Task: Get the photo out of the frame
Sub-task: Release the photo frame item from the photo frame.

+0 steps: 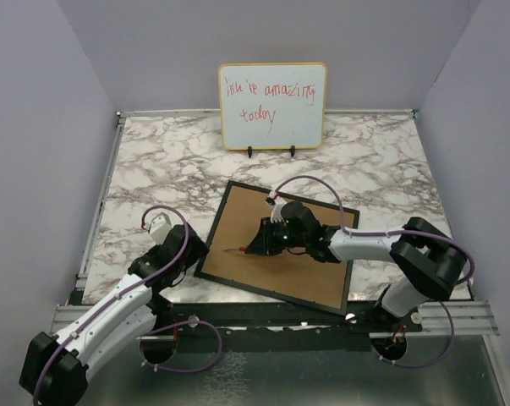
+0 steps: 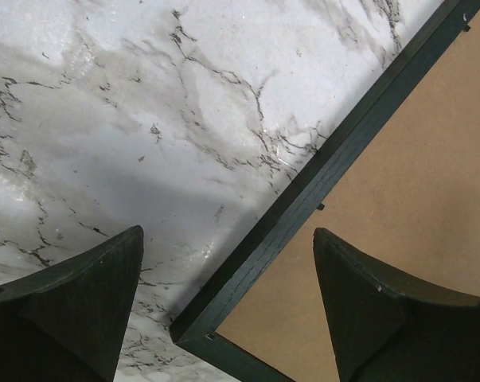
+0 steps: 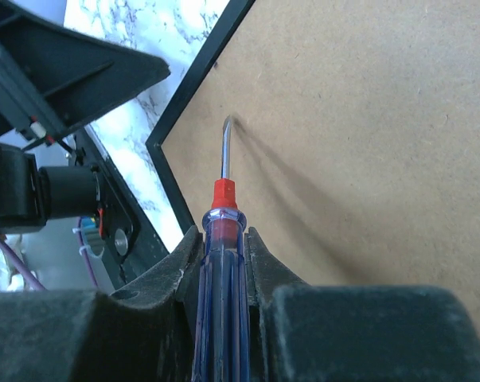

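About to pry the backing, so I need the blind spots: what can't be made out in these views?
- Photo: every view; the frame lies face down and its back panel covers it.
- Retaining tabs: specks in left wrist view, too small from the top.
- Screwdriver tip, in the right gripper: right wrist view cannot show whether it touches the panel.
- Left gripper: top view, fingers hidden under its own wrist.

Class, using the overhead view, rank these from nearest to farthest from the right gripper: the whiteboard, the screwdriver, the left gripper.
1. screwdriver: clamped in the right gripper itself, over the frame back.
2. left gripper: to its left, at the frame's left corner.
3. whiteboard: upright at the far edge.
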Controlling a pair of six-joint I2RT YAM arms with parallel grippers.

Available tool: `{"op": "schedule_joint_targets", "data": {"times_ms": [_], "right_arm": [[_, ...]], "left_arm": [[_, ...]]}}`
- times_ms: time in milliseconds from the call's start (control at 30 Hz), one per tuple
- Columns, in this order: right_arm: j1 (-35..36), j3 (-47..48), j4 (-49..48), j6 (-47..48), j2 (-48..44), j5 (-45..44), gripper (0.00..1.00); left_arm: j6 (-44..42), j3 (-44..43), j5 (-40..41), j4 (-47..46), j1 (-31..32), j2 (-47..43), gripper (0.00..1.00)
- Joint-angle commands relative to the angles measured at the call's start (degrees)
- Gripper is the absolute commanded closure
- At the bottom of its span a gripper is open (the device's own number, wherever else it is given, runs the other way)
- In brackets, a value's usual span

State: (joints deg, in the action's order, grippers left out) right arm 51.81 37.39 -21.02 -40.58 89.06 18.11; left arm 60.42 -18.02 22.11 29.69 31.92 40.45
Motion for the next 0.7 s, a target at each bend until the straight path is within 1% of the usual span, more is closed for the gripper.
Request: {"op": "schedule_joint_targets", "data": {"times_ms": [0, 167, 300, 400, 667], "right_arm": [[0.5, 3.7, -3.2, -3.9, 4.0, -2.1, 0.99], [0.5, 5.4, -3.0, -6.9, 7.8, -0.5, 0.99], [0.6, 6.1, -3.4, -8.4, 10.0, 0.2, 0.99], [0.6, 6.0, -4.1, -8.8, 10.7, 0.3, 0.99], [0.7, 6.4, -3.8, -8.2, 12.1, -0.7, 0.99]], "left_arm": [[2.6, 1.6, -2.8, 1.3, -0.4, -2.8, 0.15], [4.5, 2.9, -4.6, 1.3, -0.4, -2.9, 0.2], [4.4, 2.9, -5.2, 1.3, -0.4, -2.5, 0.24], [4.4, 3.1, -5.8, 1.3, -0.4, -2.5, 0.33], [4.4, 3.1, -6.2, 1.2, -0.4, -2.8, 0.35]]}}
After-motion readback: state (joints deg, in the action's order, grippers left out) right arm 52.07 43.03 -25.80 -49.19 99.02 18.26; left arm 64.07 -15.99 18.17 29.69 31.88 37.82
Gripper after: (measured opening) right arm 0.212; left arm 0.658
